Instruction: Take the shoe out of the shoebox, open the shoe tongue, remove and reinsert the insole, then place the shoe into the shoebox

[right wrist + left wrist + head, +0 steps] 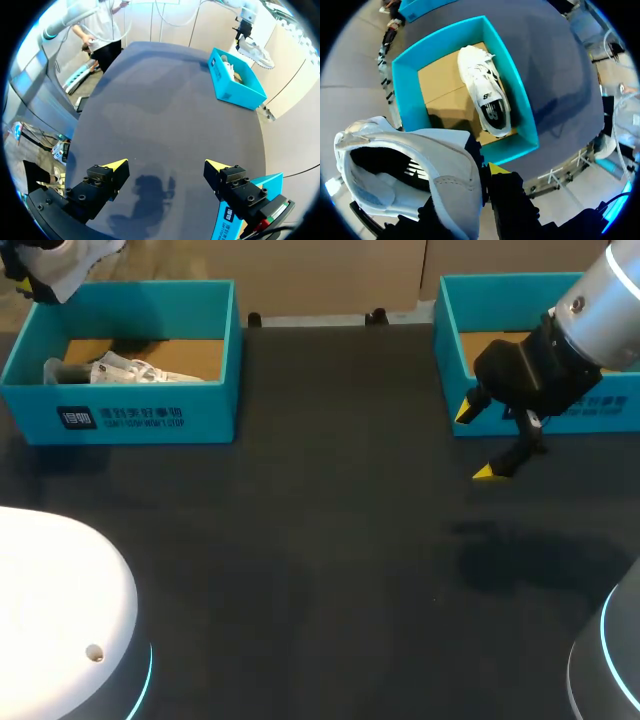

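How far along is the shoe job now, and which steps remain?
Done: one shoe is out, held up above the left shoebox, where a second shoe lies. In hand: the left tool is shut on the lifted shoe. The right tool hangs open over the table, holding nothing. Left: opening the tongue, taking out and reinserting the insole, and putting the shoe back.

Head looks down from behind; wrists, seemingly high, share its left shoebox (150, 422)
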`<act>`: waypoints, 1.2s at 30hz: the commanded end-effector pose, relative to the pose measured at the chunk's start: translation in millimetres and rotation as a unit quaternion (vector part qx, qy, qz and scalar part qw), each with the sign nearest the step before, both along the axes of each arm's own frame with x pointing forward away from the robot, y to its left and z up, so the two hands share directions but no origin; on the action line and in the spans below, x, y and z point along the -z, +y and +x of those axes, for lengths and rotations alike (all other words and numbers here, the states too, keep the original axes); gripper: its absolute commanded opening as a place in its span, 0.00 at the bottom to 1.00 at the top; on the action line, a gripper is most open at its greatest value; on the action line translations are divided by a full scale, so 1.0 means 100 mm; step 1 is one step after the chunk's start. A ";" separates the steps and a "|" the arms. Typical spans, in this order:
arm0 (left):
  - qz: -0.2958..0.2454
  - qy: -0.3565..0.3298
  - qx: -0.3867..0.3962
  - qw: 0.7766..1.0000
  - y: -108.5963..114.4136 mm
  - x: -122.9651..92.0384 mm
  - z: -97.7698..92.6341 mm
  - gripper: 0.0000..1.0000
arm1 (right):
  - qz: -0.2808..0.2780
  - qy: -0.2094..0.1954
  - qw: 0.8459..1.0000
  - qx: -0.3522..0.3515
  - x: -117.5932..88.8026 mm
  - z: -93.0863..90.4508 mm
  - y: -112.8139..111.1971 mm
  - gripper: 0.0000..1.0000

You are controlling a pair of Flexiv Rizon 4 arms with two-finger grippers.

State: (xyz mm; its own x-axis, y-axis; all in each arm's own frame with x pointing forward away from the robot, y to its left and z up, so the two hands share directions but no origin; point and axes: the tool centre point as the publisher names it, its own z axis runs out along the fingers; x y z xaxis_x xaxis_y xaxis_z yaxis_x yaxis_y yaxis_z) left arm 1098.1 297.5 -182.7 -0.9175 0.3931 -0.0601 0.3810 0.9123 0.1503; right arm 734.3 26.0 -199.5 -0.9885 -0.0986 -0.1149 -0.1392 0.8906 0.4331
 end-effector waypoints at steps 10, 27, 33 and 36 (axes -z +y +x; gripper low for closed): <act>0.022 0.102 0.268 0.958 0.21 -0.05 0.24 0.00 | -0.001 0.000 1.000 0.000 0.01 0.00 0.01 1.00; 0.033 0.138 0.460 0.877 0.37 0.04 0.48 0.00 | -0.001 0.000 1.000 0.000 0.01 0.00 0.01 1.00; 0.035 0.140 0.458 0.877 0.36 0.06 0.48 0.00 | -0.001 0.000 1.000 0.000 0.01 0.00 0.01 1.00; 0.035 0.140 0.458 0.877 0.36 0.06 0.48 0.00 | -0.001 0.000 1.000 0.000 0.01 0.00 0.01 1.00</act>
State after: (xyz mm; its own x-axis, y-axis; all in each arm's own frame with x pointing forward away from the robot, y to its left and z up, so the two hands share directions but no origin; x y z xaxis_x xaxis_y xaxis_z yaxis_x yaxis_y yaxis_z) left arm 1144.3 332.5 -191.3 -0.1907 0.9669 0.1697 0.9805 0.1961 -0.0157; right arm 734.3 26.0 -199.5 -0.9885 -0.0986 -0.1149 -0.1392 0.8905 0.4331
